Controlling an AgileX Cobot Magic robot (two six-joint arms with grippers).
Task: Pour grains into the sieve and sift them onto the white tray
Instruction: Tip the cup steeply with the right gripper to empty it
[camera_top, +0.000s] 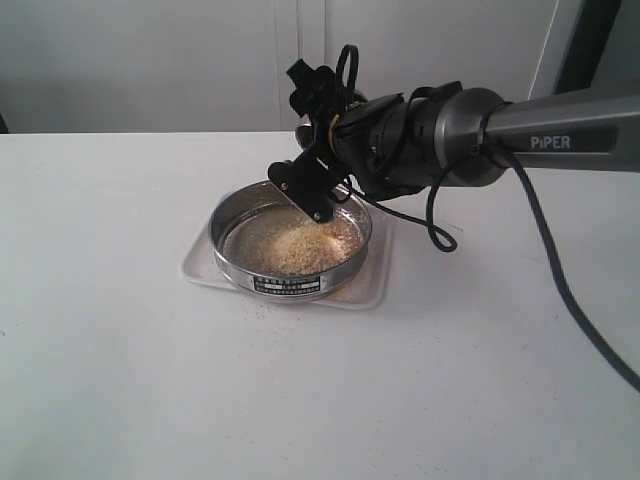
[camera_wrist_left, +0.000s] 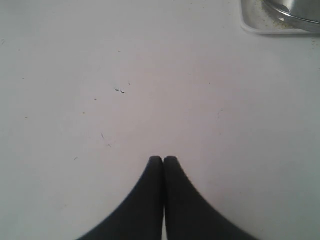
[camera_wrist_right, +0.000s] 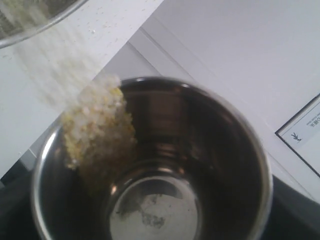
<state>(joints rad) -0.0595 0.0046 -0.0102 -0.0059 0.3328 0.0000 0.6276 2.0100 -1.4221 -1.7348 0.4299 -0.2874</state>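
Observation:
The sieve (camera_top: 288, 262), a wide steel ring with a side label, rests on the white tray (camera_top: 368, 293). A pale golden pile of grains (camera_top: 300, 247) lies on its mesh. Over its far edge my right gripper (camera_top: 325, 190) is shut on a small steel cup (camera_wrist_right: 210, 150), tipped steeply. Grains (camera_wrist_right: 97, 125) cling at the cup's lip and fall in a blurred stream towards the sieve (camera_wrist_right: 30, 20). The cup's bottom is nearly bare. My left gripper (camera_wrist_left: 163, 159) is shut and holds nothing over bare table. A tray corner (camera_wrist_left: 252, 27) and the sieve wall (camera_wrist_left: 295, 10) show in its view.
The white table (camera_top: 120, 350) spreads wide around the tray, with a few stray grains (camera_top: 262, 308) near the tray's front. The right arm (camera_top: 560, 125) and its black cable (camera_top: 560, 290) reach in from the right. A white wall stands behind the table.

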